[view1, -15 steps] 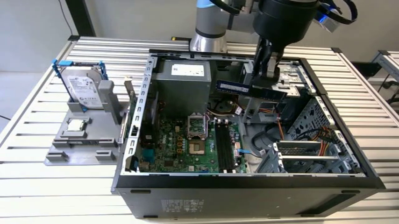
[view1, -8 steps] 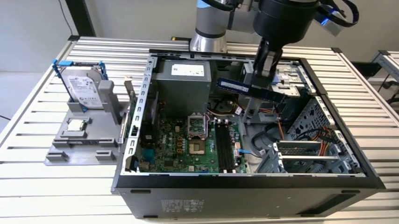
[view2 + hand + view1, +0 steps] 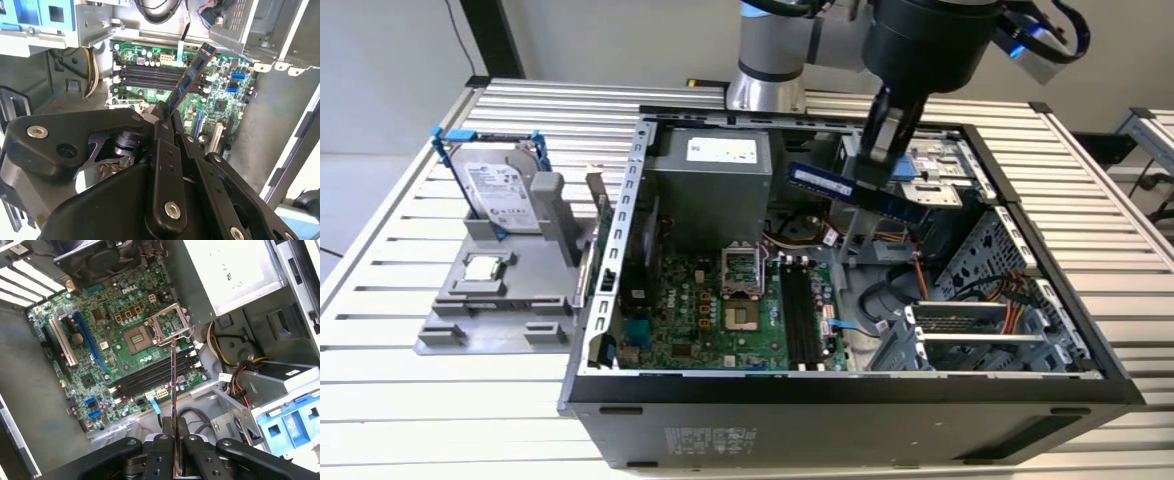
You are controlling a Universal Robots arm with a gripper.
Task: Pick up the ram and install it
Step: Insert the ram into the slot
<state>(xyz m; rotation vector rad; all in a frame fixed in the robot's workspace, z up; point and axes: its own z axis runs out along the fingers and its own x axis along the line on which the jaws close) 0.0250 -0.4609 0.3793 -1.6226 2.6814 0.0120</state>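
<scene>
The ram [image 3: 843,188] is a long blue stick with a pale label, held tilted in the air over the open computer case [image 3: 854,385]. My gripper [image 3: 878,180] is shut on its upper part, above the drive cage side of the case. Both wrist views show the ram [image 3: 192,75] [image 3: 173,380] sticking out from between the black fingers [image 3: 162,131] [image 3: 162,442], pointing towards the green motherboard [image 3: 95,370]. The black memory slots [image 3: 803,312] [image 3: 150,75] [image 3: 150,376] lie below it, and the stick is well above them.
A silver hard drive [image 3: 500,190] stands in a grey holder [image 3: 480,320] at the exterior view's left, with a small square processor chip [image 3: 483,268] in front of it. Inside the case are an open processor socket [image 3: 740,270], a power supply [image 3: 714,175] and loose cables [image 3: 887,300].
</scene>
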